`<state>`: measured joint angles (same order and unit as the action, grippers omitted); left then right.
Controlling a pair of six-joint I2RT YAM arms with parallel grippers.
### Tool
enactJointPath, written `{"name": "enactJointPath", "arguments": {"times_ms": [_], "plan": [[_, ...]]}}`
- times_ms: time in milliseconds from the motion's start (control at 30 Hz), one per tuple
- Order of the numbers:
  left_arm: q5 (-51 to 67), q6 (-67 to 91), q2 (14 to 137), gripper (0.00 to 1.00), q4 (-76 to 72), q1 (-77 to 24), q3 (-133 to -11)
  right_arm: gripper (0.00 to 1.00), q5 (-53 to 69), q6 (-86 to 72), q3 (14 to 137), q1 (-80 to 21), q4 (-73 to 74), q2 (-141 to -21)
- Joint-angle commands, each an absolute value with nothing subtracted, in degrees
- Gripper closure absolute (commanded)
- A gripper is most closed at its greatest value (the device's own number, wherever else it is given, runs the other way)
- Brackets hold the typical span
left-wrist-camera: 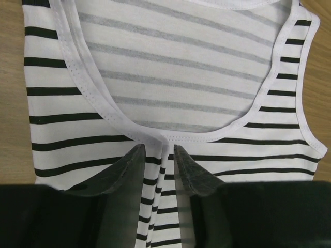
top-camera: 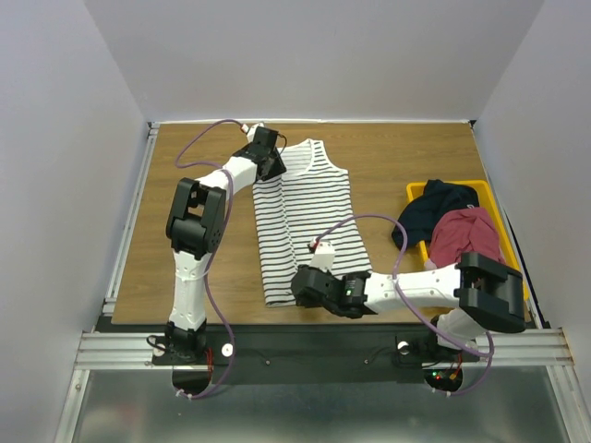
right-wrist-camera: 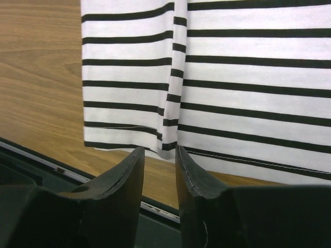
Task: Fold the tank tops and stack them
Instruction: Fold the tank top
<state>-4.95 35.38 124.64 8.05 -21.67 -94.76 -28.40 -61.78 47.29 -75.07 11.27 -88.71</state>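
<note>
The white tank top with thin dark stripes (top-camera: 314, 221) lies flat and lengthwise in the middle of the table, with a long crease down its left part. My left gripper (top-camera: 273, 164) is at its neckline. In the left wrist view the gripper (left-wrist-camera: 158, 151) is open, its fingers straddling the raised crease of the top (left-wrist-camera: 176, 67) just below the neck hem. My right gripper (top-camera: 300, 284) is at the near hem. In the right wrist view it (right-wrist-camera: 159, 151) is open and empty, its tips just short of the hem (right-wrist-camera: 248, 77). The dark red tank top (top-camera: 466, 235) lies crumpled in a bin.
A yellow bin (top-camera: 489, 196) stands at the right of the wooden table and holds the red top and a dark navy garment (top-camera: 434, 208). The table's near edge and metal rail (right-wrist-camera: 62, 170) lie right under my right gripper. White walls enclose the table.
</note>
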Motion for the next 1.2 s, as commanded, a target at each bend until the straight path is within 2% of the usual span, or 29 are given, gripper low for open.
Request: {"name": "enactJointPath", "arguments": {"times_ms": [0,100,233,367,500,667,767,867,967,1167], "plan": [[-4.7,33.9,120.9,0.53,4.7,-22.0,-96.8,0.62,-30.2,-62.0,47.5,-75.4,10.0,-85.2],[-3.8,33.8,120.0,0.49,4.1,-22.0,-96.4,0.59,-31.0,-61.0,47.8,-75.3,10.5,-83.5],[-3.4,34.5,117.3,0.49,3.7,-22.0,-94.8,0.58,-33.0,-58.5,49.4,-73.7,14.0,-81.0],[-3.3,38.3,110.4,0.52,1.6,-22.1,-88.4,0.58,-23.7,-49.8,49.4,-58.6,14.4,-78.3],[-4.1,41.2,103.8,0.58,0.3,-23.5,-80.0,0.59,-16.4,-41.4,55.2,-44.2,14.4,-78.4],[-6.0,43.1,95.4,0.65,-6.8,-32.0,-65.3,0.59,-2.1,-32.8,64.5,-24.0,14.2,-91.5],[-7.4,43.9,93.3,0.67,-9.1,-36.8,-61.3,0.60,-0.4,-29.7,72.5,-19.2,14.2,-98.4],[-9.0,43.9,92.9,0.69,-9.5,-43.9,-59.2,0.61,3.1,-27.2,79.9,-15.9,14.2,-106.3],[-10.9,44.4,93.2,0.64,-9.8,-52.1,-58.2,0.61,7.8,-25.7,87.7,-13.0,14.0,-115.9],[-11.5,45.1,96.5,0.60,-10.2,-57.2,-57.0,0.61,9.0,-25.1,93.6,-13.0,13.6,-121.5]]}}
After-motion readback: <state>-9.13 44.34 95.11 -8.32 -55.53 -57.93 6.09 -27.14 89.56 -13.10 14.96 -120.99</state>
